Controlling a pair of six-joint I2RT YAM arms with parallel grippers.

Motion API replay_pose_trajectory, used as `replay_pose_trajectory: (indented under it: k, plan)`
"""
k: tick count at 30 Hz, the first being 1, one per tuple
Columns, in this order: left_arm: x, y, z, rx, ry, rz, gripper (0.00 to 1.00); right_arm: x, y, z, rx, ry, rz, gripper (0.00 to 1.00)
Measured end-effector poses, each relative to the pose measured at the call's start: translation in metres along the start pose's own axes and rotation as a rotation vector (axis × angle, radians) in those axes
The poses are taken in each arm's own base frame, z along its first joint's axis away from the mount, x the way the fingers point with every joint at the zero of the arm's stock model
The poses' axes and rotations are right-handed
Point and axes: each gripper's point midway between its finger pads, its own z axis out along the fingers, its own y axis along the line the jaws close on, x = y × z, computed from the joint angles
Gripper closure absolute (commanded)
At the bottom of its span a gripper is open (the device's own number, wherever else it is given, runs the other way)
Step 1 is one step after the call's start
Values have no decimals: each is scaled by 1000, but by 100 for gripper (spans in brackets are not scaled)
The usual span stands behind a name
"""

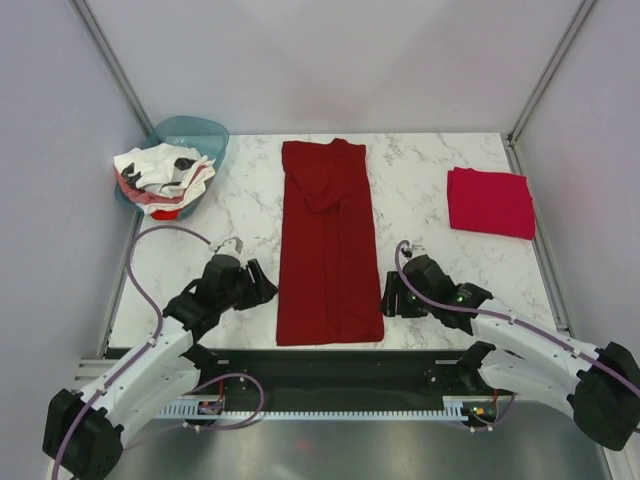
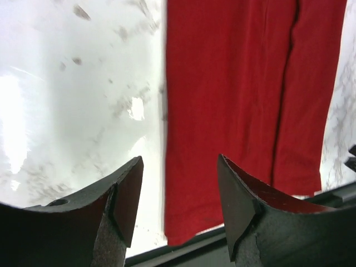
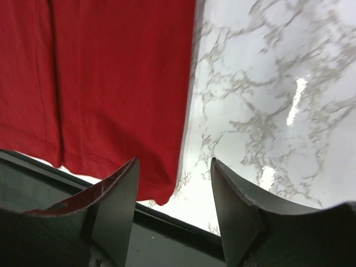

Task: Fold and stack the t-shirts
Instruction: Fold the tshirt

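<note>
Down the middle of the surface (image 1: 240, 215), the dark maroon t-shirt (image 1: 327, 250) runs lengthwise near-to-far, hem toward the arms; left hand (image 1: 257, 284) and right hand (image 1: 392, 297) flank it, both open, empty.

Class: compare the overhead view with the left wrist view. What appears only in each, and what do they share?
Overhead only: the teal plastic basin holding crumpled white shirts, the folded crimson shirt, and the right gripper. Left wrist only: the inner faces of the left gripper fingers, apart with nothing between. Shared: the long dark red shirt on the white marble table.
</note>
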Motion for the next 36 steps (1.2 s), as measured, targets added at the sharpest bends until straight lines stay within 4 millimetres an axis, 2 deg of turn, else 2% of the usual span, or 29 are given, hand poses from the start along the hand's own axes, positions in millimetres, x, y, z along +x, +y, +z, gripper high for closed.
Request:
replay_pose_trajectory:
  k: [6,7,13,15,17,21,24,25,28,30,33,34,35,36]
  plan:
    - [49,-9,-3,48,131,35,40,39,3,13,51,117,-93,41]
    - [56,-8,-3,47,151,39,42,42,3,15,58,126,-99,45]
    - [83,-7,-5,53,220,46,44,46,5,22,55,113,-91,50]
    - [89,-8,-6,58,238,52,44,47,7,22,45,107,-95,52]
    - [93,-9,-7,58,246,53,44,48,7,22,37,103,-96,60]
    - [100,-6,-8,41,270,54,45,51,6,22,31,103,-92,62]
    - [103,-3,-7,24,282,55,50,51,8,22,26,102,-96,64]
    - [104,-2,-7,17,286,54,51,52,8,22,25,103,-98,70]
    - [105,-2,-6,8,290,51,56,53,9,23,21,109,-105,72]
    - [106,-1,-6,3,290,52,62,54,10,23,18,111,-109,80]
    - [110,1,-7,-12,301,55,76,56,11,24,12,119,-117,99]
    - [111,2,-7,-17,305,56,82,57,12,24,9,122,-120,100]
    - [112,3,-7,-25,313,54,98,58,12,23,5,125,-123,100]
    - [112,2,-6,-32,315,50,98,58,13,23,3,127,-123,100]
